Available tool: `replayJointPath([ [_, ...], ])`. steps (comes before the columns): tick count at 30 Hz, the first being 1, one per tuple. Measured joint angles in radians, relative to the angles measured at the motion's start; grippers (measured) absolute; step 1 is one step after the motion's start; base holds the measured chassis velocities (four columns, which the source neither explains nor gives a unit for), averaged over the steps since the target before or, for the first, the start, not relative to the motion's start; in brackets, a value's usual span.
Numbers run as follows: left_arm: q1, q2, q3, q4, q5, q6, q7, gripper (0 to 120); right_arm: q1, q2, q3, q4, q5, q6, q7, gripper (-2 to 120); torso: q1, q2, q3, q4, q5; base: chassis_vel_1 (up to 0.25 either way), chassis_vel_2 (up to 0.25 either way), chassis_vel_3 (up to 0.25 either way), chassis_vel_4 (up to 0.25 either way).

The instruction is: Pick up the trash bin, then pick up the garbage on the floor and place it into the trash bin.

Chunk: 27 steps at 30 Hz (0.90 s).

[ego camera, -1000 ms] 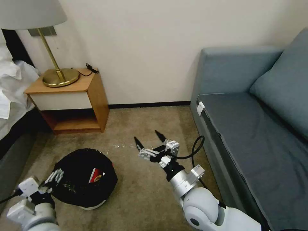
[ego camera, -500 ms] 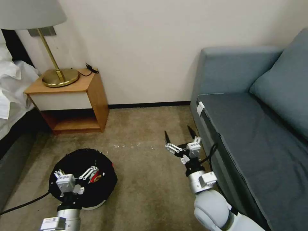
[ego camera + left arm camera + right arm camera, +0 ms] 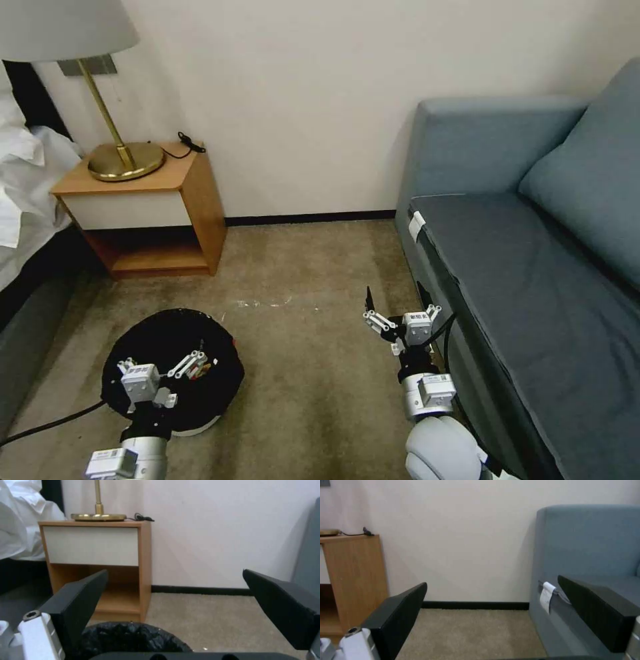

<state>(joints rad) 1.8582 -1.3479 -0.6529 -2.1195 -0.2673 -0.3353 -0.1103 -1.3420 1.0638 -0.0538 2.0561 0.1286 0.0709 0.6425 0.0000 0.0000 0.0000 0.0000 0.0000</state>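
While the left gripper point(image 3: 177, 370) hangs over the mouth of the trash bin point(image 3: 220, 393), its fingers point(image 3: 78, 600) stand wide apart with nothing between them, and the left wrist view shows the bin's crinkled black liner point(image 3: 130, 636) just below and ahead of the finger on the nightstand's side. A scrap of garbage point(image 3: 202, 366), red and white, lies inside the bin right at the fingertips as the head view shows it; whether they touch it I cannot tell. The bin sits on the beige carpet point(image 3: 307, 373), well short of the wooden nightstand point(image 3: 150, 213) that carries a brass lamp point(image 3: 123, 160). The right gripper point(image 3: 393, 313) is held well above bare carpet, just beside the front edge of the blue sofa point(image 3: 533, 267), well apart from the bin. Its fingers point(image 3: 395, 617) are also spread wide and empty; between them the right wrist view shows carpet, the dark baseboard and the pale wall point(image 3: 460, 542), with the sofa's arm and a white tag point(image 3: 547, 596) close to the finger on the sofa side
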Motion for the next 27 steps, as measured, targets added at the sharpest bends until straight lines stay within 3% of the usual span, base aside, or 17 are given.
replayJointPath([
  [27, -0.001, 0.001, -0.001, -0.001, -0.003, 0.002, -0.004, 100, 0.004, -0.001, -0.003, 0.000, 0.006, 0.002, -0.004, 100, 0.000, 0.000, 0.000, 0.0000, 0.0000, 0.000, 0.000, 0.000, 0.000],
])
